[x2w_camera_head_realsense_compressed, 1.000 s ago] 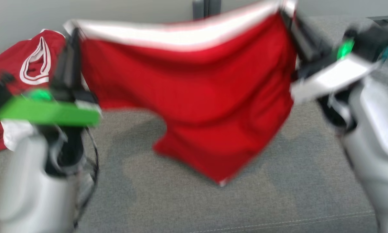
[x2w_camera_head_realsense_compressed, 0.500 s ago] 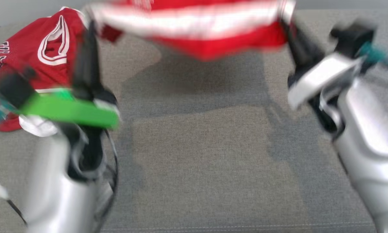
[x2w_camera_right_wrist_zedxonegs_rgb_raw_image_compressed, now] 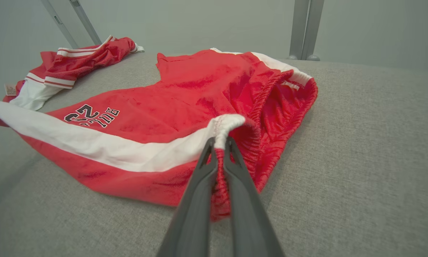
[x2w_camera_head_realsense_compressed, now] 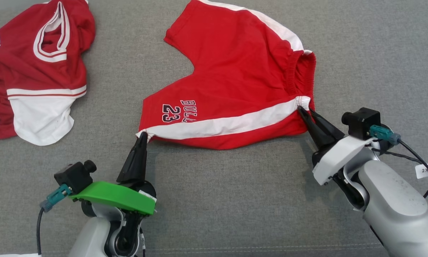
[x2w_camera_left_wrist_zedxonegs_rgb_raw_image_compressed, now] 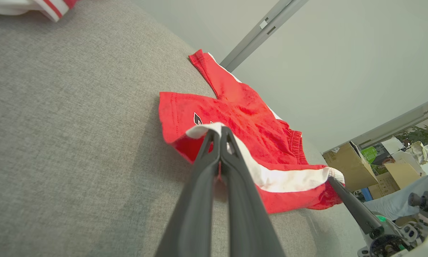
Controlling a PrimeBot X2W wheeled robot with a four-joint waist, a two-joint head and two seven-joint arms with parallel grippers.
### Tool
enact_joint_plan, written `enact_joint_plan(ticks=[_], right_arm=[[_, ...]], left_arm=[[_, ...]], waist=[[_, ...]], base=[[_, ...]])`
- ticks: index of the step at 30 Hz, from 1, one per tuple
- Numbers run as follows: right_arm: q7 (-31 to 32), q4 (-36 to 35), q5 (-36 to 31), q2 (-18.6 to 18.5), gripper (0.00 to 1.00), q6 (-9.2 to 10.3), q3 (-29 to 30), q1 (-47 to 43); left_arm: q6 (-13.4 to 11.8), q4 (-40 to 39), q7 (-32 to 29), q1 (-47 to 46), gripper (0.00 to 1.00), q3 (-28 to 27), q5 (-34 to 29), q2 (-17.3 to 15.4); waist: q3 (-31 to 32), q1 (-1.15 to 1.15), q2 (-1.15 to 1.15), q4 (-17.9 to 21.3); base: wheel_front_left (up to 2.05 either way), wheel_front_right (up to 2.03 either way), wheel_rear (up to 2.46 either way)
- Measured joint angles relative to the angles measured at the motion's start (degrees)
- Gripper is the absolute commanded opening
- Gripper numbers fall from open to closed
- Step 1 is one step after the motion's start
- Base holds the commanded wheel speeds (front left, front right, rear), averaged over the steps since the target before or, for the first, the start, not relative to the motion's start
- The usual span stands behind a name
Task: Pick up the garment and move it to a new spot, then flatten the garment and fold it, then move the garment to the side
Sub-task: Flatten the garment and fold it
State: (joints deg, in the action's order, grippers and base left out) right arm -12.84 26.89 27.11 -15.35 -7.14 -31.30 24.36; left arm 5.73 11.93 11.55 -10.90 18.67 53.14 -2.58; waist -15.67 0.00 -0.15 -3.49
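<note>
The garment [x2w_camera_head_realsense_compressed: 235, 82] is a pair of red shorts with white side stripes and "23" printed on one leg, spread on the grey cushion. My left gripper [x2w_camera_head_realsense_compressed: 142, 137] is shut on the white hem corner of the near leg [x2w_camera_left_wrist_zedxonegs_rgb_raw_image_compressed: 207, 129]. My right gripper [x2w_camera_head_realsense_compressed: 301, 110] is shut on the waistband end of the same white stripe [x2w_camera_right_wrist_zedxonegs_rgb_raw_image_compressed: 228, 123]. The near edge is stretched between both grippers and slightly lifted; the rest of the garment [x2w_camera_right_wrist_zedxonegs_rgb_raw_image_compressed: 185, 96] lies on the cushion.
A second red and white jersey [x2w_camera_head_realsense_compressed: 35, 64] lies crumpled at the far left of the grey cushion [x2w_camera_head_realsense_compressed: 235, 200]. A wall and metal posts [x2w_camera_right_wrist_zedxonegs_rgb_raw_image_compressed: 303, 28] stand behind the cushion. Cardboard boxes [x2w_camera_left_wrist_zedxonegs_rgb_raw_image_compressed: 349, 166] sit beyond the cushion's end.
The garment hung in the air between both raised grippers; both arms swung it forward and down, and it now lies spread on the cushion. The head camera tilted down.
</note>
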Motion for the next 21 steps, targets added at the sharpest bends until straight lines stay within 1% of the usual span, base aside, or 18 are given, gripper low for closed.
enact_joint_plan(ticks=[3,8,13,21], right_arm=[[-1.2,-0.1,-0.7,-1.4,0.0,0.0,-0.8,-0.8],[-1.8,-0.1,-3.1,-4.1,0.0,0.0,-0.9,-3.4],[-1.8,0.4,-4.2,-4.9,0.0,0.0,-1.7,-6.3],[-1.7,-2.1,-6.6,-4.9,0.0,0.0,0.0,-9.2]], left_arm=[[0.5,0.4,0.4,0.0,0.0,0.6,-1.2,-0.1],[1.0,1.0,0.6,1.0,0.0,3.2,-2.5,-0.6],[1.1,3.7,0.6,5.4,0.0,4.9,-2.6,-2.4],[1.2,5.5,0.6,7.7,0.0,5.4,-2.3,-2.6]], waist=[[0.7,0.0,0.0,0.4],[2.3,0.0,0.0,1.2],[3.9,0.0,0.0,2.2],[5.6,0.0,0.0,3.1]], base=[[0.0,0.0,0.0],[0.0,0.0,0.0],[0.0,0.0,0.0],[0.0,0.0,0.0]])
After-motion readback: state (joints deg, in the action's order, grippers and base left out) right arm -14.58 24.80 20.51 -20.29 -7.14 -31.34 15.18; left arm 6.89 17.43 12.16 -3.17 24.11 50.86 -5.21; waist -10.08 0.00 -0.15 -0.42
